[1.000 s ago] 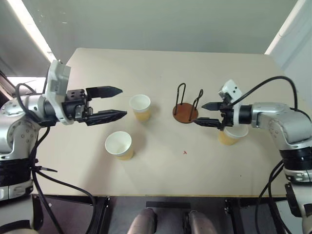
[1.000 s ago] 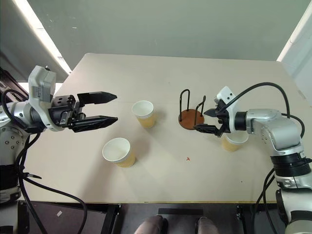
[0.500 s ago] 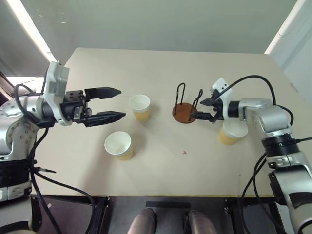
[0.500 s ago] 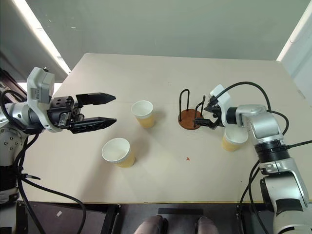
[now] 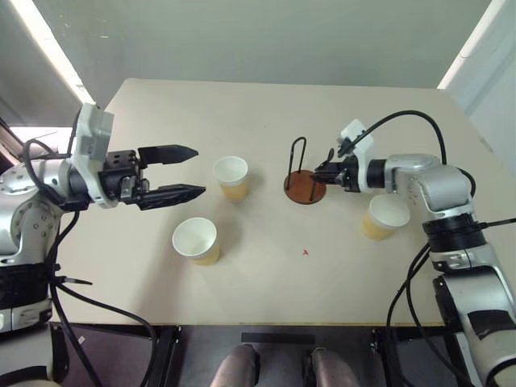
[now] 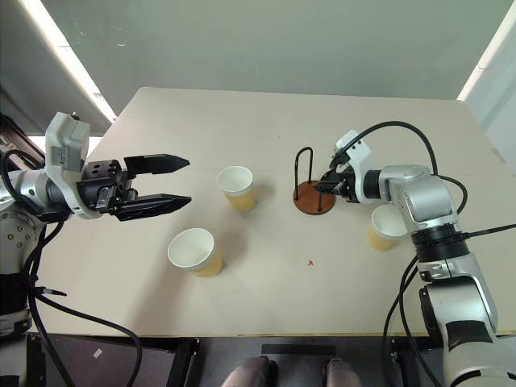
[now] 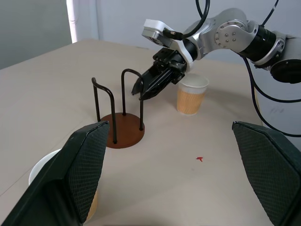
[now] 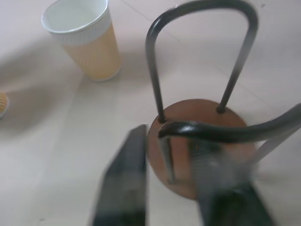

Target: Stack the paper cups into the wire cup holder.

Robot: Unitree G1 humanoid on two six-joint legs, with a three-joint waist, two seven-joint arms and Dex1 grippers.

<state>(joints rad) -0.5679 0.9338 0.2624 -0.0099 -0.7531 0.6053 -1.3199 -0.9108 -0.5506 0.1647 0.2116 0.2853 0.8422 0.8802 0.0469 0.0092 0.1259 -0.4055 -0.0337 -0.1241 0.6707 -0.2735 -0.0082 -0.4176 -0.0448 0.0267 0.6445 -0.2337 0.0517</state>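
Right gripper (image 5: 321,174) pinches the wire cup holder's (image 5: 305,187) thin black loop; left gripper (image 5: 193,171) gapes wide.

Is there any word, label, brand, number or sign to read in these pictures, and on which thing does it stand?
None: no readable text on the paper cups, the wire cup holder or the table.
Small red mark on the table: a sign, not a letter.
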